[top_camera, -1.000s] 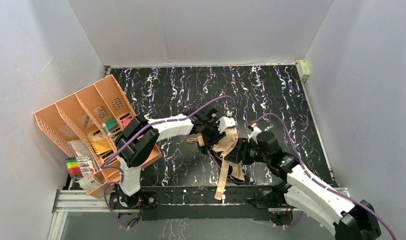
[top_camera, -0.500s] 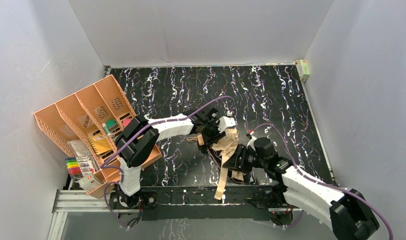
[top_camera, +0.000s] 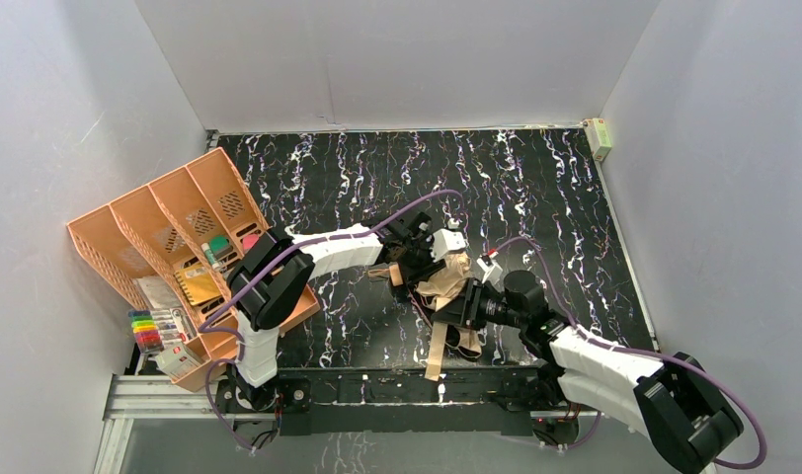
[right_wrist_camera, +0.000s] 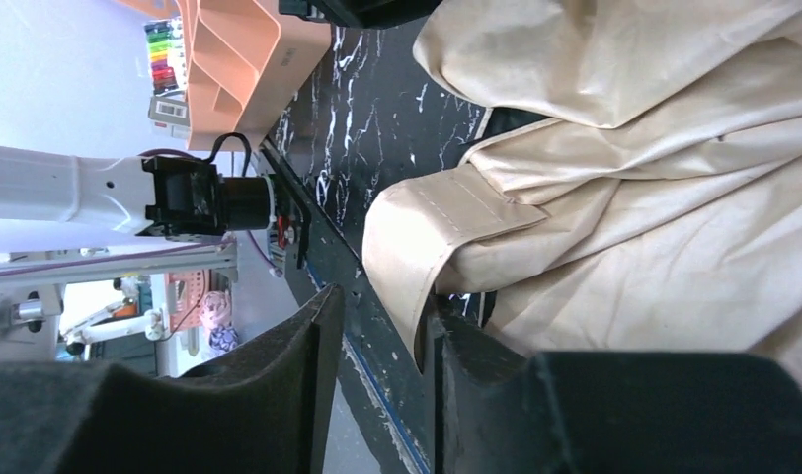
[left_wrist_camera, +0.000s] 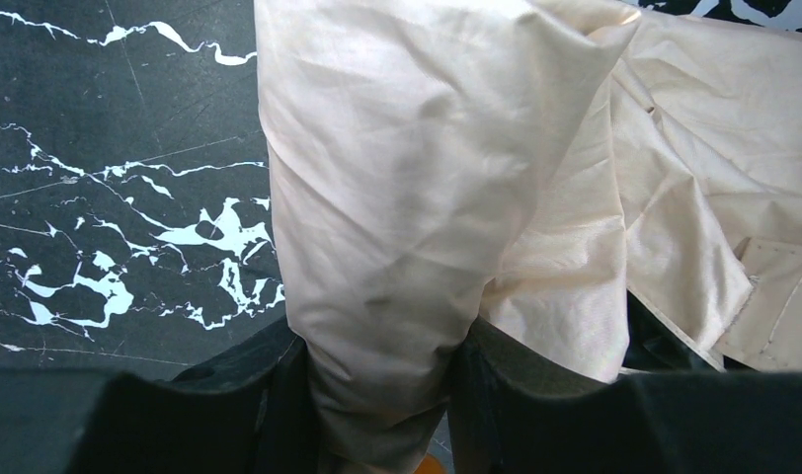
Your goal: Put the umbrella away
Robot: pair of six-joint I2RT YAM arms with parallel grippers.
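The umbrella lies crumpled at the table's middle front, tan canopy outside, black parts beneath. Its tan strap trails over the front edge. My left gripper is at the umbrella's left end; in the left wrist view it is shut on a fold of the tan canopy. My right gripper is at the umbrella's right side. In the right wrist view it is open, with the strap hanging just beside the right finger and not clamped.
An orange desk organizer with notebooks stands tilted at the left, also in the right wrist view. Coloured markers lie at its near end. A small box sits at the far right corner. White walls surround the table.
My right arm has swung left and pulled in toward the umbrella, its gripper now against the canopy's right side. The strap's hanging end shifted slightly. The left arm stayed put.
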